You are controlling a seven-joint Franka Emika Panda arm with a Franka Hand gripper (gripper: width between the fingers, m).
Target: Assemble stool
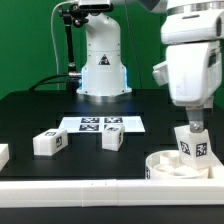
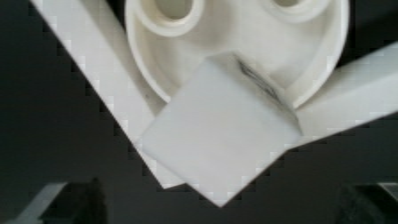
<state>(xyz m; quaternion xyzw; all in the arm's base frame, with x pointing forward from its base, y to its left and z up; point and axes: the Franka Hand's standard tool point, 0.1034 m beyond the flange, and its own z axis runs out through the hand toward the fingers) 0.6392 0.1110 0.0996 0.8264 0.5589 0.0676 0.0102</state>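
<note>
The stool's round white seat lies at the exterior view's lower right, and one tagged white leg stands upright in it. My gripper hangs just above that leg's top. In the wrist view the leg points up at the camera from the seat, whose round holes show. My gripper is open, its dark fingertips standing wide apart and clear of the leg. Two more tagged legs lie loose on the black table.
The marker board lies flat behind the loose legs, in front of the arm's base. A white wall runs along the front edge and meets a second bar beside the seat. Another white part shows at the far left edge.
</note>
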